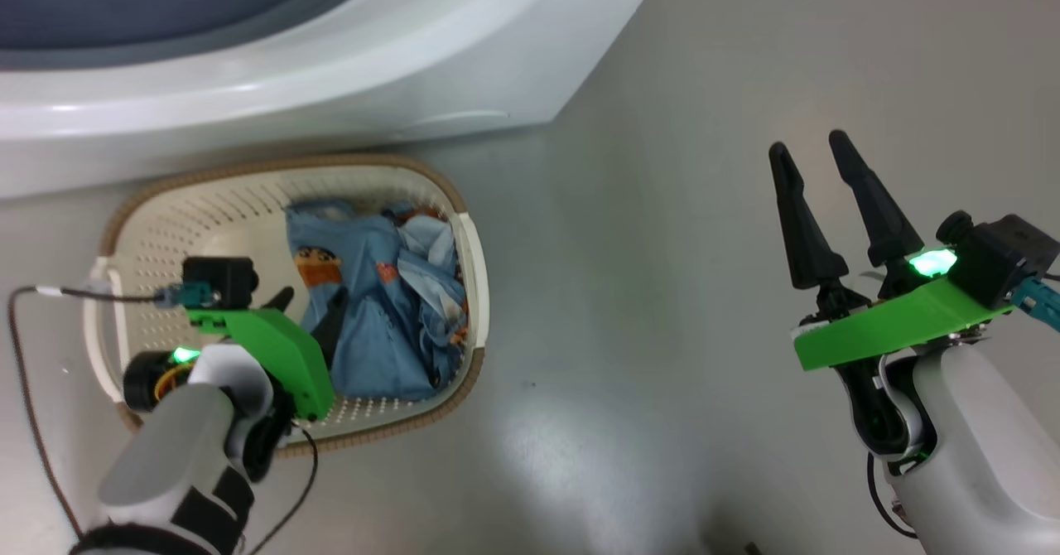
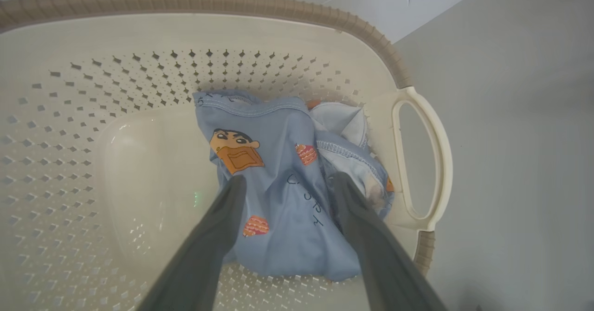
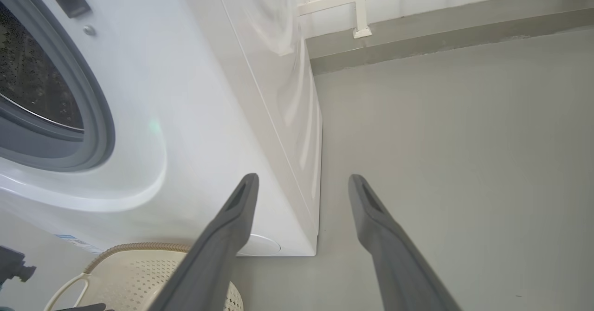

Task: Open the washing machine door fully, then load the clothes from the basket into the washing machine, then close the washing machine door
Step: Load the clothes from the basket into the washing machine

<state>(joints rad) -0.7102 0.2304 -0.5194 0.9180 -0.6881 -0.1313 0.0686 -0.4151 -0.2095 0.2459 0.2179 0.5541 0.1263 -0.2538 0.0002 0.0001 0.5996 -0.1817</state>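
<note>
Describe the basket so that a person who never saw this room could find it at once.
Find the big white washing machine; on the grey floor just in front of it sits the basket. It is cream perforated plastic with a brown woven-look rim, and it alone holds blue cartoon-printed clothes.

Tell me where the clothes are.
Head view, lower left: the clothes lie bunched in the basket's right half, before the washing machine, left gripper open over them.

The grey floor carries the basket at nine o'clock and the washing machine at eleven, close together.
</note>
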